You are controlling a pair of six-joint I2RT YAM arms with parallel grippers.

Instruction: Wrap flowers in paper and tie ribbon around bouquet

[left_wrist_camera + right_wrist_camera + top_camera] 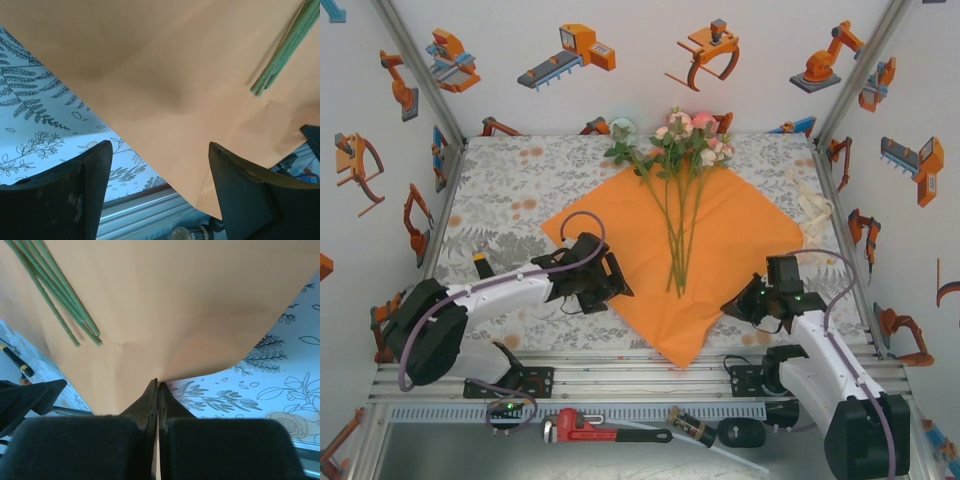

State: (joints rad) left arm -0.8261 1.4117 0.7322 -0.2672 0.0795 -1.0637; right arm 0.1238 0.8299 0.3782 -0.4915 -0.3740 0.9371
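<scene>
Pinching paper at its 4 o'clock edge, right hand pressed together, left hand spread over the 8 o'clock edge, flowers along the middle, blooms toward 12.

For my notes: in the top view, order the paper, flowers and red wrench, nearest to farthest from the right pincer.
1. paper: edge pinched in the right pincer.
2. flowers: stem ends to its left, mid-sheet.
3. red wrench: near rail, just left of centre.
</scene>
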